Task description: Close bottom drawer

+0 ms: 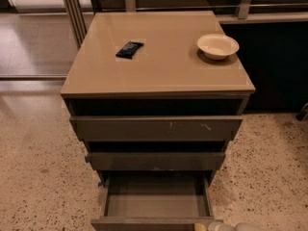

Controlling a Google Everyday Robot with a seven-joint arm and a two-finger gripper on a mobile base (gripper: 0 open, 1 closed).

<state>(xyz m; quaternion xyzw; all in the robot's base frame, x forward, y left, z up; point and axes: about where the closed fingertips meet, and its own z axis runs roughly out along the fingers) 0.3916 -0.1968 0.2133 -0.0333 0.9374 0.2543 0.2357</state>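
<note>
The bottom drawer [153, 222] of the tan-topped cabinet [159, 71] stands pulled far out. Its shallow grey box [154, 198] is open to view and holds nothing. Its plain dark front lies along the bottom edge of the camera view. Only a pale rounded part of my gripper [231, 226] shows, at the bottom edge just right of the drawer front's right end. I cannot tell whether it touches the drawer.
Above are the mid-width drawer [156, 161] and the widest drawer [156, 128] with pale scratches, both slightly out. A black packet [129, 49] and a cream bowl [217, 45] sit on the cabinet top. Speckled floor [38, 177] lies on both sides. A dark counter [279, 66] stands at the right.
</note>
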